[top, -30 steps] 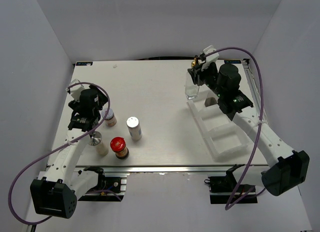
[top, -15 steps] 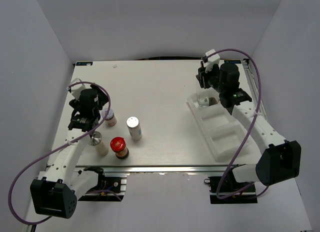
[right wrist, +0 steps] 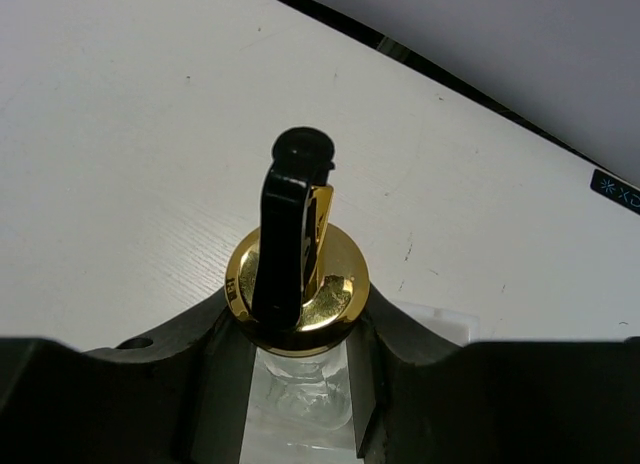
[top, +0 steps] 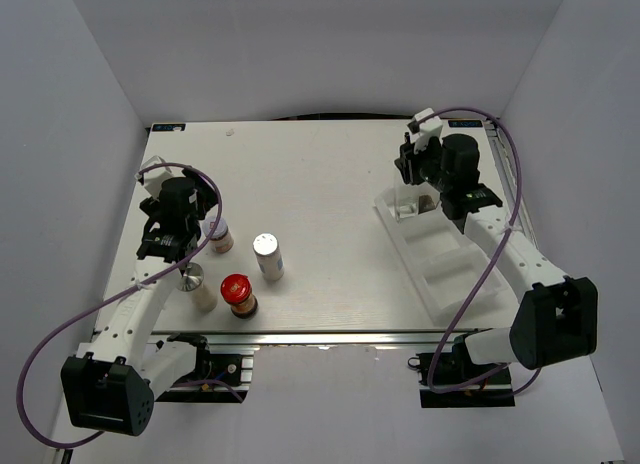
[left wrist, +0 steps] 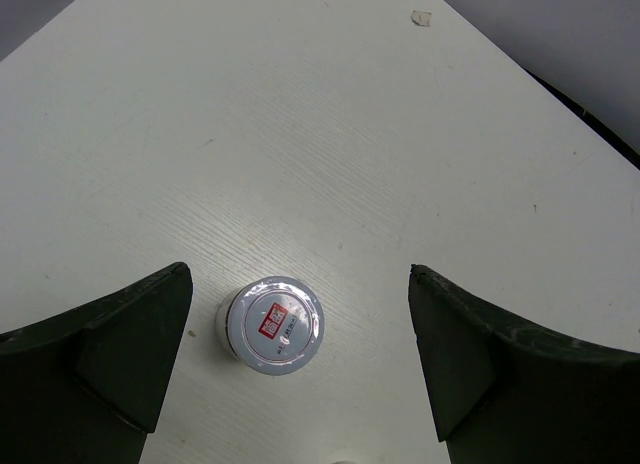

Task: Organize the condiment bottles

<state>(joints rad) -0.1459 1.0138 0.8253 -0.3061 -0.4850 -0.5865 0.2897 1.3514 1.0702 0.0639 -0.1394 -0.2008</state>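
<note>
My right gripper [top: 410, 179] is shut on a tall clear glass bottle [top: 405, 202] just under its gold-black pourer [right wrist: 297, 274]. The bottle stands upright in the far compartment of the white tray [top: 445, 269]. My left gripper [top: 191, 199] is open above the small white-lidded jar [left wrist: 272, 324], which stands on the table between the fingers, nearer the left one. The jar also shows in the top view [top: 218, 234]. A silver-capped shaker [top: 267, 254], a red-lidded dark jar [top: 238, 294] and a second silver-capped shaker [top: 197, 287] stand nearby. The second glass bottle is not clearly visible.
The tray lies at the right, running from far left to near right, and its nearer compartments hold nothing. A dark round thing [top: 426, 199] sits beside the held bottle, partly hidden by my right arm. White walls enclose the table on three sides.
My right gripper has carried the glass bottle down and slightly right into the tray's far compartment. The left arm and the bottles on the left have not moved.
</note>
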